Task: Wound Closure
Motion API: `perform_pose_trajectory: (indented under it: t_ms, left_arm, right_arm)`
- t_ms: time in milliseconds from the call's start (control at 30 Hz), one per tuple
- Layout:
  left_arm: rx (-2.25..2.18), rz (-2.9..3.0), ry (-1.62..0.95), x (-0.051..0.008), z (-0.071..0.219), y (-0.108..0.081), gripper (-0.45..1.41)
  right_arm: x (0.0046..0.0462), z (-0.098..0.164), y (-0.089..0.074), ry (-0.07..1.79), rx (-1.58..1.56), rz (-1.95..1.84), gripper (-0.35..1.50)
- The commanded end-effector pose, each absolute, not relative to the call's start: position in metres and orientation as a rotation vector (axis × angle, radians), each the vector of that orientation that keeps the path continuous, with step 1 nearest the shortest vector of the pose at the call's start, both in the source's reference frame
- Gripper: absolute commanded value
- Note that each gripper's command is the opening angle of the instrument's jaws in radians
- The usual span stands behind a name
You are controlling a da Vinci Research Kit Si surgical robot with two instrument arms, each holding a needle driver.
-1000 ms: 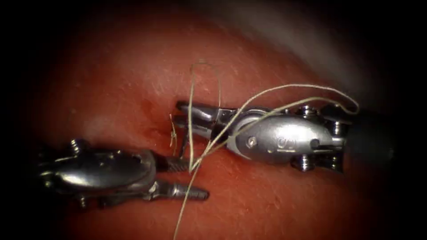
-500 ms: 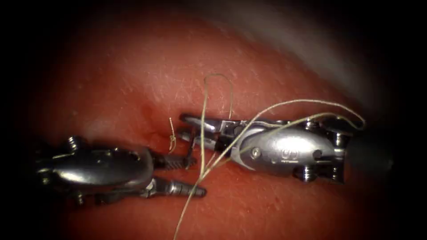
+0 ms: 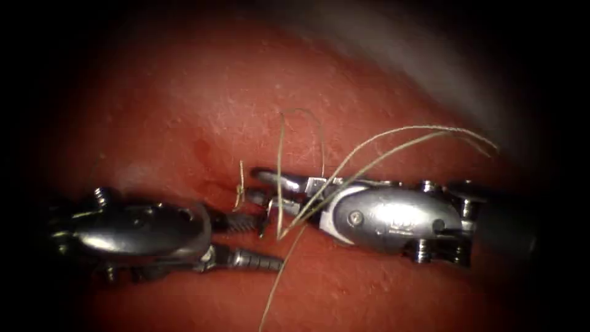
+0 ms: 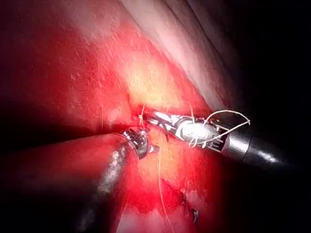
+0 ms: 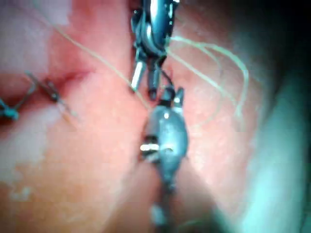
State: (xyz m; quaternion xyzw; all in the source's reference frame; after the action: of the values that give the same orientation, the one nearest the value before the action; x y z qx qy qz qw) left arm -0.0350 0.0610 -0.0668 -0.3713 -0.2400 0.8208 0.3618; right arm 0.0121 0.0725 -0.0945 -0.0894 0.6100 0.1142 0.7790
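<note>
Glossy metal tools (image 3: 270,203); (moist) tissue (image 3: 203,104)

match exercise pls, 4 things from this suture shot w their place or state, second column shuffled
Things:
1. left tool
2. right tool
3. cut end of thread
4. thread

Places or states:
a. long; arcs over a tool's body and trails to the endoscope view's lower edge
b. enters from the endoscope view's left, jaws apart, holding nothing
c. short; stands up off the tissue beside the tool tips
d. enters from the endoscope view's right, jaws apart, strands draped across it

Pairs: 1-b, 2-d, 3-c, 4-a
</note>
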Motion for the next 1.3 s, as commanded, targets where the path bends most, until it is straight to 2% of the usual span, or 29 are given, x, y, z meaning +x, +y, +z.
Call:
perform_pose_trajectory:
  t_ms: [33,467,1300]
  left_arm:
    - [-0.956,2.115,-0.62,-0.0354,-0.0662,0.0606,0.46]
    - [-0.951,2.11,-0.615,-0.0358,-0.0658,0.0605,0.46]
    - [-0.946,2.116,-0.617,-0.0355,-0.0659,0.0604,0.46]
  right_arm:
    - [0.0128,-0.095,0.0734,1.326,-0.214,0.232,-0.35]
    - [0.0115,-0.0967,0.0779,1.368,-0.249,0.243,-0.35]
    - [0.0097,-0.0954,0.0818,1.44,-0.13,0.404,-0.35]
